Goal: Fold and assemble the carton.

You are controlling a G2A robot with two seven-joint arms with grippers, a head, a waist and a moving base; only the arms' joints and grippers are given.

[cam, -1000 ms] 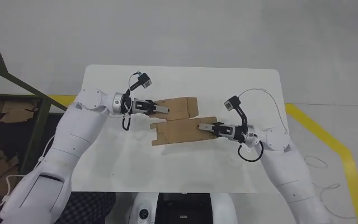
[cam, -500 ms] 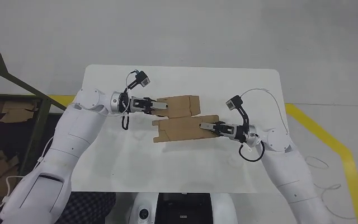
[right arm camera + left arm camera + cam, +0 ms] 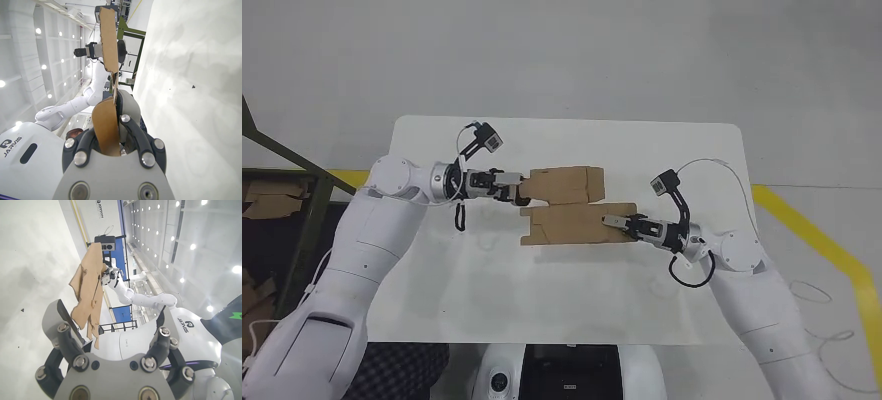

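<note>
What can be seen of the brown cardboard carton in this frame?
The brown cardboard carton is an unassembled blank of creased panels with ragged flap edges, over the middle of the white table. The right gripper is shut on one end flap; the left gripper is open at the opposite end, one finger beside a flap.
</note>
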